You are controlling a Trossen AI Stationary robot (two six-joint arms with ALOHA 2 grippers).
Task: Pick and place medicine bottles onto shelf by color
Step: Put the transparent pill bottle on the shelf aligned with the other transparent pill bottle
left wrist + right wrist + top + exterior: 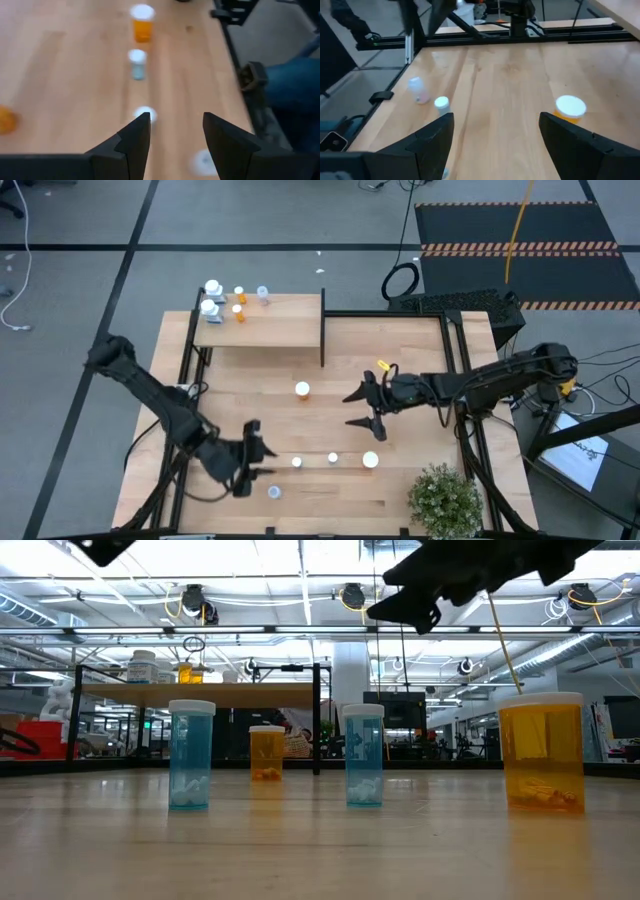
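Observation:
The shelf [265, 320] stands at the table's far left and carries white [209, 307], orange [238, 311] and clear [262, 293] medicine bottles at its left end. One orange bottle [302, 389] stands mid-table. Near the front edge stand a row of three bottles [333, 459] and one bluish bottle [274, 492]. My left gripper [262, 458] hangs open above the table just left of that row, its nearest white cap [145, 113] ahead of the fingers. My right gripper [347, 410] is open above mid-table, right of the orange bottle [570, 107].
A green potted plant [443, 498] sits at the front right corner. The shelf's black upright panel [322, 328] closes its right end. Black frame rails [458, 370] run along the table's sides. Bare wood lies between the shelf and the front row, except for the orange bottle.

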